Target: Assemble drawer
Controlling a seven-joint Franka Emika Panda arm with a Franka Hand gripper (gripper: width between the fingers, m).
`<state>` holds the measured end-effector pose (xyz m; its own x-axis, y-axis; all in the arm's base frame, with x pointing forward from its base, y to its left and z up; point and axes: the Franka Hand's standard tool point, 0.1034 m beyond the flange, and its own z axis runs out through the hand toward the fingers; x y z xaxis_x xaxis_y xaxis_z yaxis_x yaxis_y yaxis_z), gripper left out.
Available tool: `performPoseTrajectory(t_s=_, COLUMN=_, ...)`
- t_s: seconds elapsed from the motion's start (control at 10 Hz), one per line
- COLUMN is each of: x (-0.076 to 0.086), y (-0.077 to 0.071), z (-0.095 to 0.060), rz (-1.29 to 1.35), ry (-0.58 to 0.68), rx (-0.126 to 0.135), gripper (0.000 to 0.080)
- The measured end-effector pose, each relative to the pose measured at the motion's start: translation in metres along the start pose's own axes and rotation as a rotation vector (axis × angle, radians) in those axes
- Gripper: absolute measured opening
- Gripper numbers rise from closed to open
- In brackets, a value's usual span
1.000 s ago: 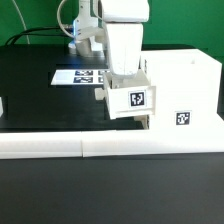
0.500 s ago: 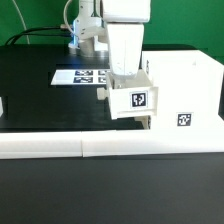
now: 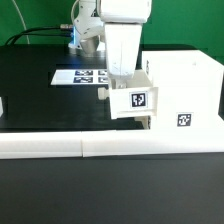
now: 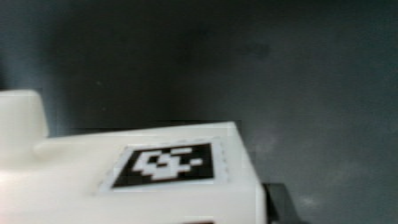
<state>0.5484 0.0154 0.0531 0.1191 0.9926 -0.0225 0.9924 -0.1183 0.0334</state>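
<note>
Little has moved since the earlier frames; the arm (image 3: 118,30) only drifted slightly. It hangs vertically at centre frame, wrist pointing straight down over the small drawer box (image 3: 132,98), which sits against the larger white case (image 3: 185,90) on the bench (image 3: 30,100), probably for sliding in. The fingers are hidden; I cannot tell their grip.

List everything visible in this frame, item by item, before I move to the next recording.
drawer box: 1, white, tag on its front, at the exterior view's right on the table.
small drawer part: 1, white, at least two tags, against the box's open side, under the arm.
marker board: 1, white with black tags, flat on the table behind.
table: 1, black top, white rail across it.
backdrop: green, behind.
pincer: 1, white, down on the small part; fingers hidden.
</note>
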Motion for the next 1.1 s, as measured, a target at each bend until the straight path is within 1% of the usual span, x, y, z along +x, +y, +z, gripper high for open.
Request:
performPoseTrajectory(t_s=0.5, x=0.0, y=-0.001, z=0.0, rz=0.001, ry=-0.004, rx=0.008, gripper=0.0048)
performPoseTrajectory(t_s=0.6, x=0.0, y=-0.001, z=0.0, rz=0.001, ry=-0.004, rx=0.008, gripper=0.0122)
performPoseTrajectory(t_s=0.7, x=0.0, y=-0.001, z=-0.001, rz=0.002, ry=-0.004, rx=0.008, gripper=0.0122)
performPoseTrajectory(t_s=0.8, x=-0.002, y=-0.001, z=-0.005, rz=0.005, ry=-0.008, rx=0.011, gripper=0.0257)
performPoseTrajectory(t_s=0.9, x=-0.005, y=0.0, z=-0.012, rz=0.007, ry=-0.014, rx=0.015, gripper=0.0476)
performPoseTrajectory(t_s=1.0, x=-0.006, y=0.0, z=-0.016, rz=0.008, ry=-0.019, rx=0.021, gripper=0.0476)
performPoseTrajectory(t_s=1.1, x=-0.008, y=0.001, z=-0.024, rz=0.008, ry=-0.027, rx=0.029, gripper=0.0591)
